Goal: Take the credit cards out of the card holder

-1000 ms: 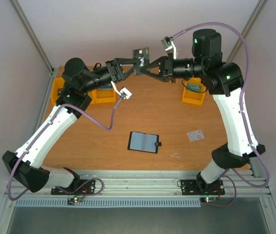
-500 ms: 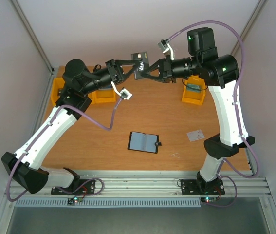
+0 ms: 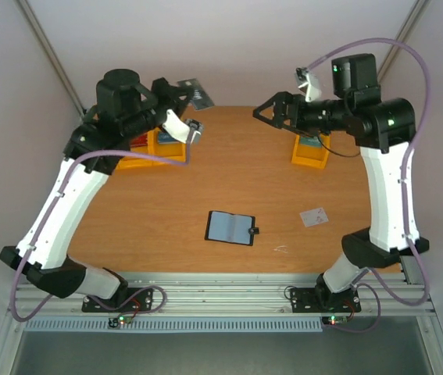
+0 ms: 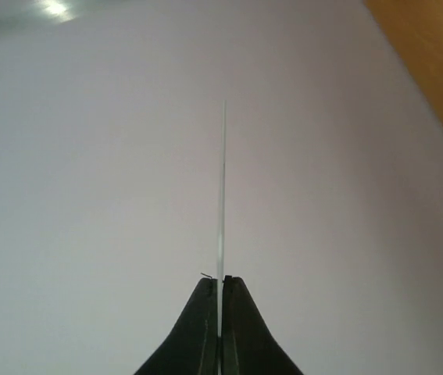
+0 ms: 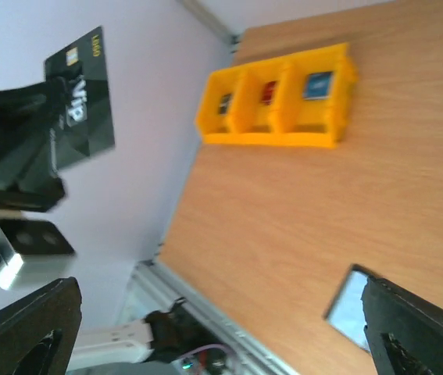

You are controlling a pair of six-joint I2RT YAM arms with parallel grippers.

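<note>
The card holder (image 3: 230, 227) lies open on the table, grey-blue inside up, its corner also showing in the right wrist view (image 5: 354, 303). A black credit card (image 3: 196, 94) marked "VIP" (image 5: 80, 101) is held high at the back left, with my left gripper (image 3: 183, 91) shut on it. In the left wrist view that card (image 4: 221, 195) shows edge-on, pinched between the closed jaws of the left gripper (image 4: 221, 280). My right gripper (image 3: 269, 112) hangs open and empty above the back right of the table, its fingers wide apart (image 5: 217, 291). A whitish credit card (image 3: 314, 216) lies on the table to the right of the holder.
Yellow bins (image 3: 162, 152) stand at the back left, partly behind the left arm; the right wrist view shows the bins (image 5: 280, 98) as three compartments with small items. Another yellow bin (image 3: 311, 152) sits at the back right. Walls close in the back and sides.
The right gripper has let go of the black card and opened. The arms have drawn apart, the left carrying the card to the left.
</note>
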